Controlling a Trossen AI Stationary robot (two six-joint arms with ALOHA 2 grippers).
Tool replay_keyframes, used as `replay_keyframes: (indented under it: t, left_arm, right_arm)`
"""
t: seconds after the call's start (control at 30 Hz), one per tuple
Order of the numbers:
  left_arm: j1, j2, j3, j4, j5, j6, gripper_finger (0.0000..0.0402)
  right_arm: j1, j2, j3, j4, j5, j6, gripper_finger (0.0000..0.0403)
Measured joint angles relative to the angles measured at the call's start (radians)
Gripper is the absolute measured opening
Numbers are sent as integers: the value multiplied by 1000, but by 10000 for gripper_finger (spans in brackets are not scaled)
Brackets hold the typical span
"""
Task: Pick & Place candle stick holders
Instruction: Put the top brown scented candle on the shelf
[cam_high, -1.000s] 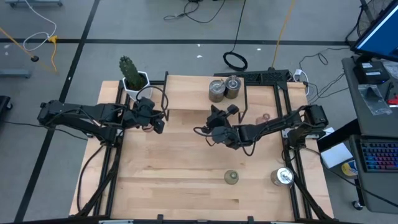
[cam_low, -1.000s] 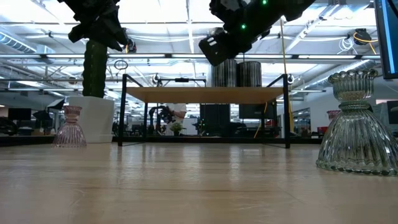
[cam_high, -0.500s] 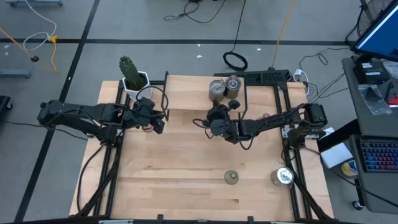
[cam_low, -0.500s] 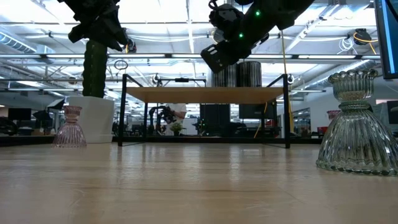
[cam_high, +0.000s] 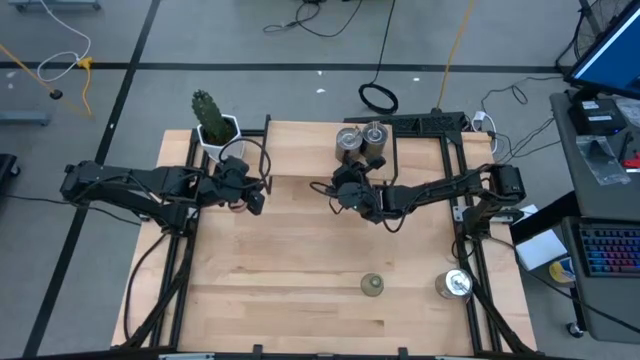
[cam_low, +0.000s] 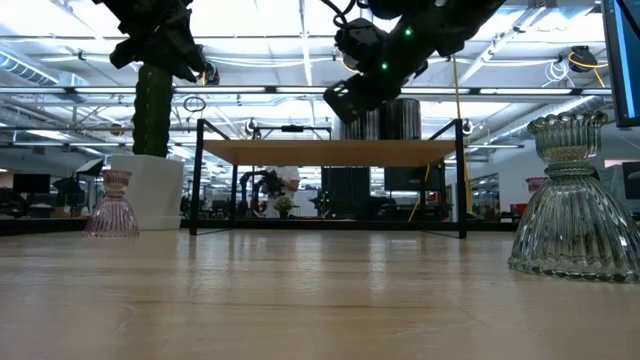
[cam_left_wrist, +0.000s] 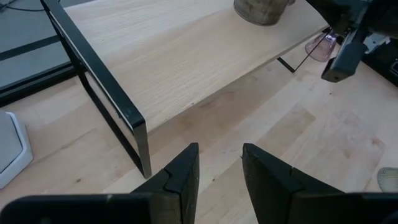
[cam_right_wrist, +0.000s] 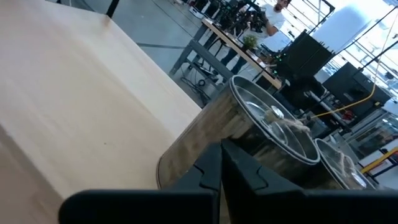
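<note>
Two squat silvery metal holders (cam_high: 348, 145) (cam_high: 375, 140) stand on a raised wooden shelf (cam_high: 300, 150) at the table's far side. My right gripper (cam_high: 345, 182) hovers shut just in front of them; its wrist view shows the nearer cylinder (cam_right_wrist: 249, 137) right ahead of the shut fingers (cam_right_wrist: 221, 168). An olive-green holder (cam_high: 372, 286) and a silvery one (cam_high: 455, 285) stand on their bases near the front edge. A pinkish glass holder (cam_left_wrist: 320, 45) stands beyond the shelf's right end. My left gripper (cam_high: 250, 195) (cam_left_wrist: 221, 168) hangs open over the table at the shelf's left end, holding nothing.
A cactus in a white pot (cam_high: 210, 120) stands at the far left corner. The shelf's black metal legs (cam_left_wrist: 118, 112) rise from the table close to my left gripper. In the low view a ribbed glass holder (cam_low: 570, 195) stands close at the right and a pink one (cam_low: 112, 203) at the left.
My right gripper has moved toward the table's far edge, nearer the metal holders on the shelf, staying shut and turning a little.
</note>
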Motion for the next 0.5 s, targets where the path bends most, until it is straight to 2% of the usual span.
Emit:
replay_keyframes:
  t: [0.5]
  left_arm:
    - [0,0,0,0,0,0,122]
  right_arm:
    - [-12,0,0,0,0,0,0]
